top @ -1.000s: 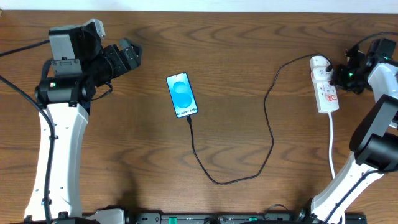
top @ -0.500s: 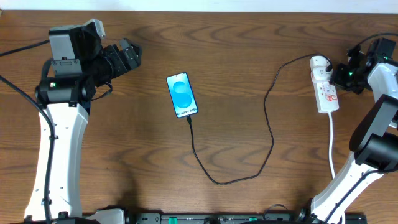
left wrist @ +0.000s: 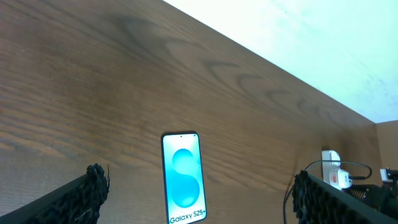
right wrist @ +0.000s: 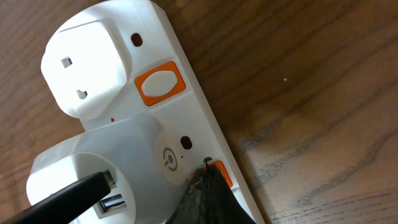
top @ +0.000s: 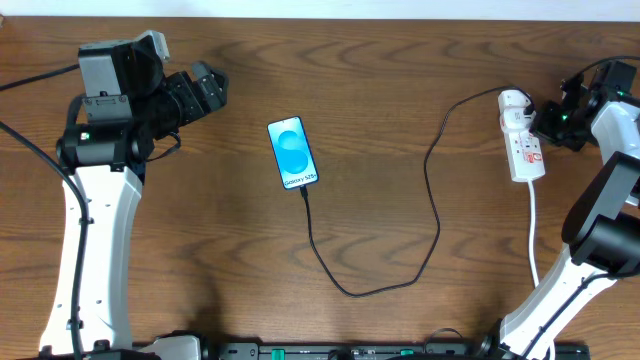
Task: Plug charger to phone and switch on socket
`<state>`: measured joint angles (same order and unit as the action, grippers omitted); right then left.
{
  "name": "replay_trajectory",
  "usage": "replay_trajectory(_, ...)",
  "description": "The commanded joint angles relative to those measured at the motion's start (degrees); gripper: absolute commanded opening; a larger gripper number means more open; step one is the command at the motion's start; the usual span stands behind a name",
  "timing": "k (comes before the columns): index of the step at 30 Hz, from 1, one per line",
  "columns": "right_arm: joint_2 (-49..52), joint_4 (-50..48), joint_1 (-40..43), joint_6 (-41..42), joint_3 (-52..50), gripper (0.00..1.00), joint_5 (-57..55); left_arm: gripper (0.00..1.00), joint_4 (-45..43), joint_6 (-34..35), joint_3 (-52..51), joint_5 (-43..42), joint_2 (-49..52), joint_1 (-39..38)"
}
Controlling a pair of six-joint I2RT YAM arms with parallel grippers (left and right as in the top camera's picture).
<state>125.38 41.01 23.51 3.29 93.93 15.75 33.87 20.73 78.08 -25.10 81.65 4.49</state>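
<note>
Where the overhead view looks down on the wooden worktop (top: 400, 60), the phone (top: 293, 153) lies screen-up near the centre. The charger (top: 436, 215) cable runs from the phone's lower edge, loops toward the robot bases, and climbs to the socket (top: 524, 145) at the right side. The left end effector (top: 207, 88) hangs well left of the phone, and the right end effector (top: 548, 122) is just beside the socket. In the left wrist view, the two fingers (left wrist: 87, 196) stand wide apart, released and gripping nothing, with the phone farther out on the worktop between them. In the right wrist view, the fingers (right wrist: 204, 196) are clenched together into a single tip. This tip touches an orange switch (right wrist: 219, 174) on the socket. The black cable enters a white adapter (right wrist: 112, 168) seated in the socket.
</note>
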Motion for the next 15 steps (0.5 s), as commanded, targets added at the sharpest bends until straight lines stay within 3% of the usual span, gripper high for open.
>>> replay_trajectory(1,3.2,2.8,-6.4,-2.8,-2.9,0.01,19.3,0.96,0.0,-0.5,-0.1,0.5,-0.1,0.3)
replay_trajectory(15,3.2,3.9,-6.3,-13.2,-2.9,0.01,17.5,0.96,0.0,-0.5,-0.1,0.5,-0.1,0.3)
